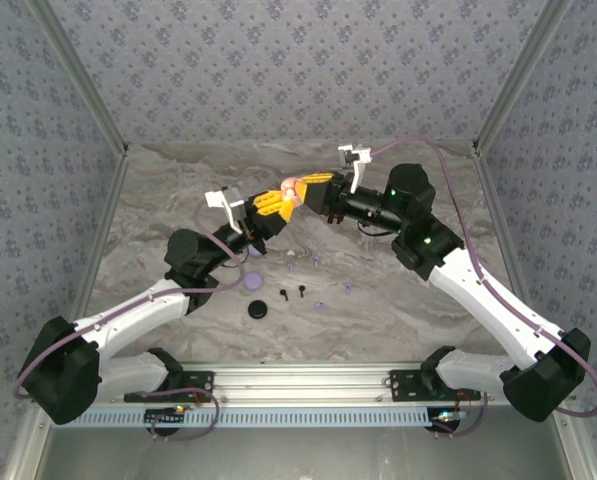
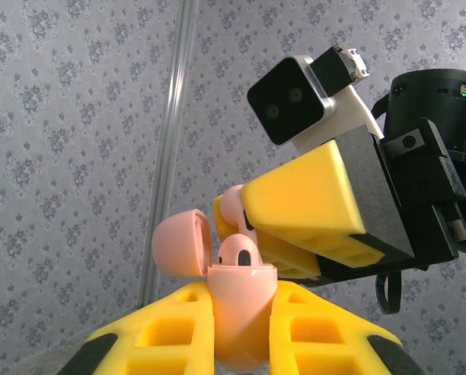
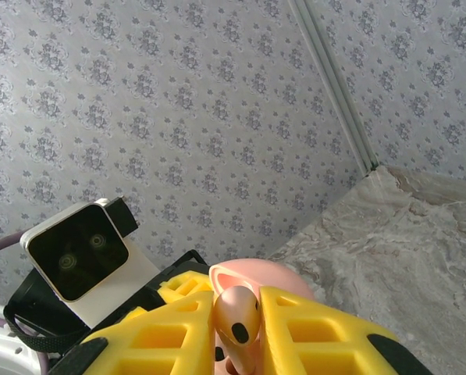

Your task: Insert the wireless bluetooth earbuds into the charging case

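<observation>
Holding the pink charging case (image 2: 240,320) up off the surface (image 1: 378,325), the left pincer (image 2: 240,301) is clenched on the case's lower body with a yellow finger on each side. That grip keeps the mouth facing up and lets the hinged lid (image 2: 179,244) hang open to the left, out of the way. A seated earbud (image 2: 239,251) already rests in one well, its pink head showing above the rim.

The right pincer (image 3: 236,308) is clenched on the held earbud (image 3: 236,319), also pink, pinched between its fingertips. In the left wrist view this bud is just above and beyond the case mouth; whether it touches the case cannot be told. The two pincers meet in mid-air over the far middle of the surface. This probably lets each arm trim its angle while the case is steadied and cannot slide. The free well looks like the target, and the stem will likely need lining up with it before release.

Lying on the surface beside the left arm are black earbuds (image 1: 282,294), lilac earbuds (image 1: 323,300), a black disc (image 1: 257,309) and a lilac disc (image 1: 252,282), all well apart from the raised case.
</observation>
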Robot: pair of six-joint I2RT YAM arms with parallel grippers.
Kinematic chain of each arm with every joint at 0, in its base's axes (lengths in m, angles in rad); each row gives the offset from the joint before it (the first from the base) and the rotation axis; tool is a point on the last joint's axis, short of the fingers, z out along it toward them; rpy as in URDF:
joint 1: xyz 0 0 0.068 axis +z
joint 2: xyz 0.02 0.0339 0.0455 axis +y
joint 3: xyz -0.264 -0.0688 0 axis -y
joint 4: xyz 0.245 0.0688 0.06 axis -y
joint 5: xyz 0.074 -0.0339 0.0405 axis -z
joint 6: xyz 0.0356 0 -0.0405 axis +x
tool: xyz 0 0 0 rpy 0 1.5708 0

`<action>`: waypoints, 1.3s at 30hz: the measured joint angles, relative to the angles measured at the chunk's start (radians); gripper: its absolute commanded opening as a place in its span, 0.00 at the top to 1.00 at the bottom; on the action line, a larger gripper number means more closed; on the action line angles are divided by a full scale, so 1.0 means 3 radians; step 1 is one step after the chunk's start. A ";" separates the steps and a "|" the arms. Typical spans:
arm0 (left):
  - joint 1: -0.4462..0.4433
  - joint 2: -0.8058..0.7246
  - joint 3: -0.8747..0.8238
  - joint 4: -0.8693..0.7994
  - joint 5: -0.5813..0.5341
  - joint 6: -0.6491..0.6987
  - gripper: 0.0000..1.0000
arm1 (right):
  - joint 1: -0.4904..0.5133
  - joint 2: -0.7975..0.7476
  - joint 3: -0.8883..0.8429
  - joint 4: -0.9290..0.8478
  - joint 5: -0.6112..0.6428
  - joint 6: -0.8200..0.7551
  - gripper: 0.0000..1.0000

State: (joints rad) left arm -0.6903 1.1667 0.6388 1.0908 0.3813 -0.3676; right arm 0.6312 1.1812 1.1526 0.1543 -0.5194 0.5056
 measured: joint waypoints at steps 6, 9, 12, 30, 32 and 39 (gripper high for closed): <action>0.0000 0.0000 0.0000 0.0019 -0.0001 0.0004 1.00 | 0.0001 0.0000 -0.0001 0.0029 -0.0031 0.0038 0.78; 0.0000 0.0000 0.0000 0.0019 -0.0001 0.0010 1.00 | 0.0003 0.0006 -0.0001 0.0039 -0.0041 0.0043 0.78; 0.0000 0.0000 0.0000 0.0018 -0.0001 0.0010 1.00 | 0.0004 0.0022 -0.0001 0.0051 -0.0042 0.0064 0.78; -0.0013 0.0000 -0.0001 -0.0084 0.0001 0.0037 1.00 | -0.0062 -0.0070 -0.0098 -0.0041 0.0024 0.0076 0.79; -0.0013 -0.0001 -0.0001 -0.0081 0.0000 0.0037 1.00 | -0.0085 -0.0100 -0.0117 -0.0056 0.0025 0.0076 0.79; -0.0013 -0.0013 -0.0008 -0.0081 -0.0003 0.0037 1.00 | -0.0126 -0.0148 -0.0151 -0.0116 0.0025 0.0089 0.79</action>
State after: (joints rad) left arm -0.6941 1.1629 0.6365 1.0664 0.3805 -0.3565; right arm 0.5934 1.1370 1.1072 0.1196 -0.5117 0.5323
